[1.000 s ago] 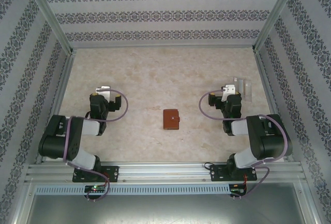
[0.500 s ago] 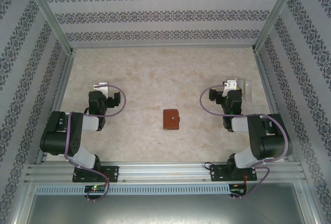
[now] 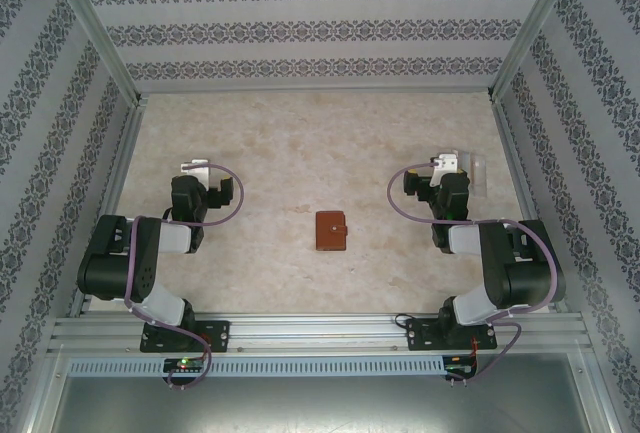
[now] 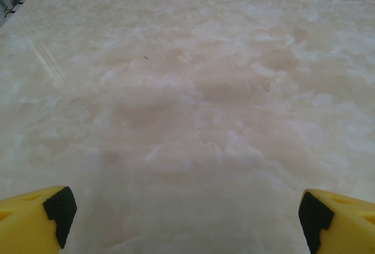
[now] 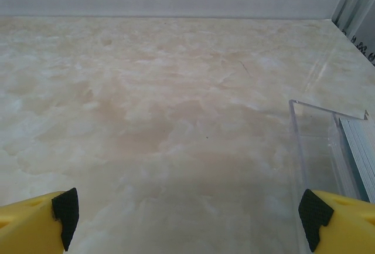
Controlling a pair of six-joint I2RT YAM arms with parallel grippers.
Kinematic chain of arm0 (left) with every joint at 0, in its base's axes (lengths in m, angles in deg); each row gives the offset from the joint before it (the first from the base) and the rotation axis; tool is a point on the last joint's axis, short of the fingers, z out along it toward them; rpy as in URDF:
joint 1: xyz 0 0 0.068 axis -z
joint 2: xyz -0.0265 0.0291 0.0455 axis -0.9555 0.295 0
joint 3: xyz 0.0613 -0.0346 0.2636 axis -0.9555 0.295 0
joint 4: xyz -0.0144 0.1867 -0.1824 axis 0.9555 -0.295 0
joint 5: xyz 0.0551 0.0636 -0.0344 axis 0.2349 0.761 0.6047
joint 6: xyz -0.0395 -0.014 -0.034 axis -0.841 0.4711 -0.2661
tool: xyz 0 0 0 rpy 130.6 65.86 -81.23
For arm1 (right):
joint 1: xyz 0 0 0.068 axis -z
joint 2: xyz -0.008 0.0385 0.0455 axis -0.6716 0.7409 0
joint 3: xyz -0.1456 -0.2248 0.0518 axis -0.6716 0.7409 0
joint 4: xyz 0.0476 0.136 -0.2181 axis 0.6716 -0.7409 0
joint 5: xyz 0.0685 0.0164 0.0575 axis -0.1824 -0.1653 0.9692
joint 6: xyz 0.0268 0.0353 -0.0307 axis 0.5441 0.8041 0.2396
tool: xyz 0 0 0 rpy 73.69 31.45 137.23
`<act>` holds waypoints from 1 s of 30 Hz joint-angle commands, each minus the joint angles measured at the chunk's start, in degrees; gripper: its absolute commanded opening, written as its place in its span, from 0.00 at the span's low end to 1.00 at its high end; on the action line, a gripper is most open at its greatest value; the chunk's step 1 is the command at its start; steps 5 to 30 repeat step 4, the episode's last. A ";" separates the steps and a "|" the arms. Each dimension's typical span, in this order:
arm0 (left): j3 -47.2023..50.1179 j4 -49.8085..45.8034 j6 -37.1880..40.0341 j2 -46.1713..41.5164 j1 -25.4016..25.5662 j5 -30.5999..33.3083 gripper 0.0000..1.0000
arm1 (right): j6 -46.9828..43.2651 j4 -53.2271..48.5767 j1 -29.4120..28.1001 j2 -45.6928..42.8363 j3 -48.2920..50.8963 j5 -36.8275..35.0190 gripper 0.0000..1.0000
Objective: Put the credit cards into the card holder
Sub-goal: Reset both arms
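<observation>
The holder (image 3: 331,230) lies closed and flat on the marble surface (image 3: 290,133), about midway between the two arms and well apart from both.

The left end effector (image 3: 196,167) sits well to the left of the holder and a little farther back. In its wrist view its yellow fingers (image 4: 35,216), tipped with black pads, stand wide apart: released, with bare surface between them.

The right end effector (image 3: 449,164) sits well to the right of the holder, likewise a little farther back. It too is released: its fingers (image 5: 343,222) are spread wide with nothing between them.

Just beyond it, on the side away from the holder, stands a clear case (image 5: 313,148). Its near wall comes close to the right-hand finger; whether they touch I cannot tell. Inside the case the cards (image 5: 356,148) stand on edge in a tight stack, with a strip of teal showing at the near end.
</observation>
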 commanded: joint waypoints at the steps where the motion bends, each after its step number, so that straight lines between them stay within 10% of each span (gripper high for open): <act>1: -0.56 0.51 -1.13 -0.16 -0.32 -0.58 0.99 | -0.09 0.87 0.48 0.02 -0.81 1.32 0.98; 30: -0.57 0.53 -1.10 -0.17 -0.32 -0.63 0.99 | 0.09 0.98 0.51 -0.07 -0.61 1.29 0.98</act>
